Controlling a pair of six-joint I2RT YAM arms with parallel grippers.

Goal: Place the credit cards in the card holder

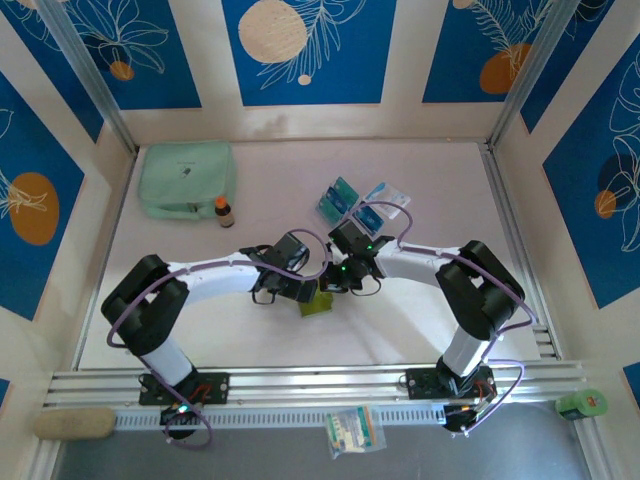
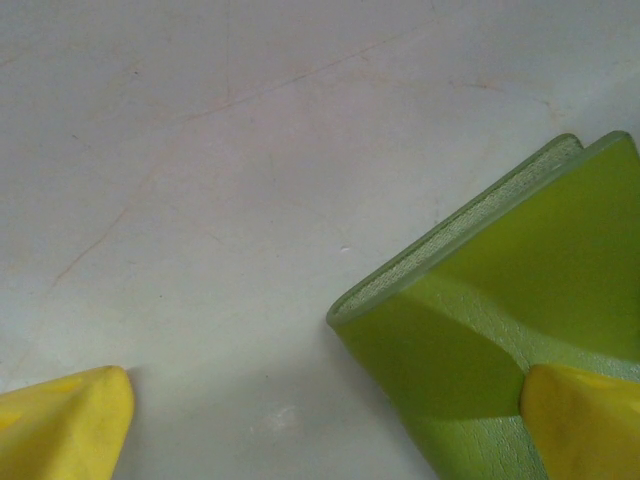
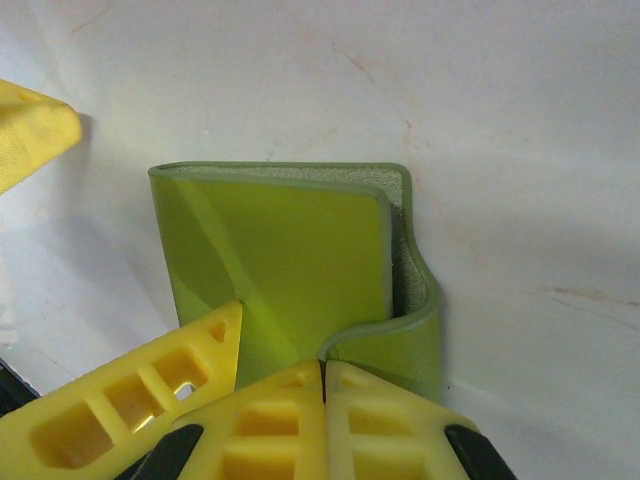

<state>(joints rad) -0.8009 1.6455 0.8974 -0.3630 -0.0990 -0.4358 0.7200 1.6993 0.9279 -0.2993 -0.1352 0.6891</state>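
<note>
Right claw is pinching the olive-green folding card holder, left claw gaping empty beside it, teal credit cards lying beyond, none loaded.

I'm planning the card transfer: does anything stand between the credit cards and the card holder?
Yes: in the top view the right gripper and its wrist hang directly between the credit cards and the card holder. No loose item shows there.

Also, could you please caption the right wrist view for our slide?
Right gripper pinches a flap of the green card holder on the table.
</note>
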